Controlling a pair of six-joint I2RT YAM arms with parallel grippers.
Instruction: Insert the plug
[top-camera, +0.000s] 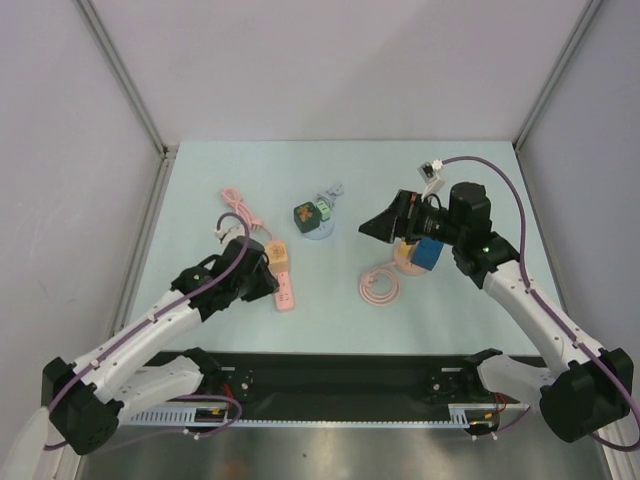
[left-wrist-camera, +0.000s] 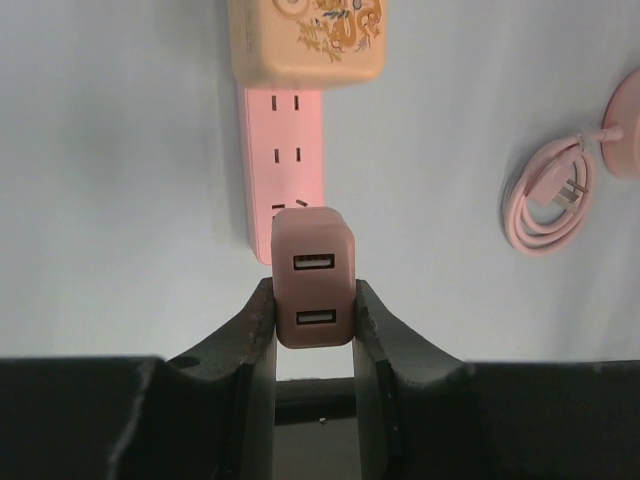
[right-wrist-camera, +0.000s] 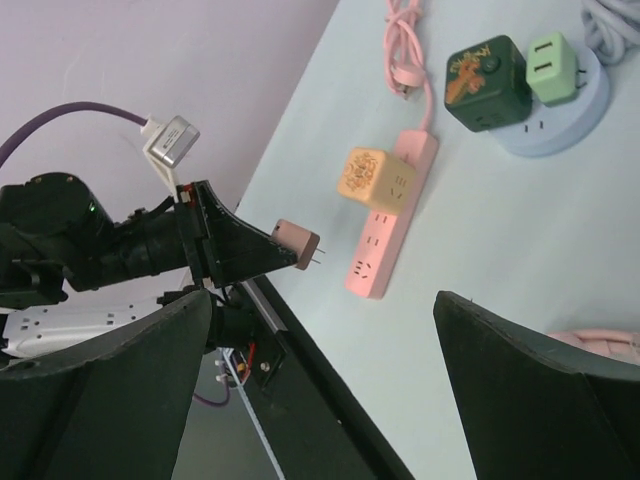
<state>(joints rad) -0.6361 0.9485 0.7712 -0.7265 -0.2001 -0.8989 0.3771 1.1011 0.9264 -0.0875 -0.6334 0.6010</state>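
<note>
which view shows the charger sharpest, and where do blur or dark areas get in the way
Left wrist: pink USB charger sharp, evenly lit between the left gripper fingers; gripper body below near black. Right wrist: right gripper fingers loom dark and soft, charger prongs clear. Top external: flat light, faint shadows, charger hardly visible.

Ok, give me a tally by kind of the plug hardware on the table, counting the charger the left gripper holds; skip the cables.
Cube adapters: 3 (cream, dark green, blue)
USB chargers: 3 (pink, light green, yellow)
Long power strip: 1
Round socket bases: 2 (light blue, pink)
Total: 9
</note>
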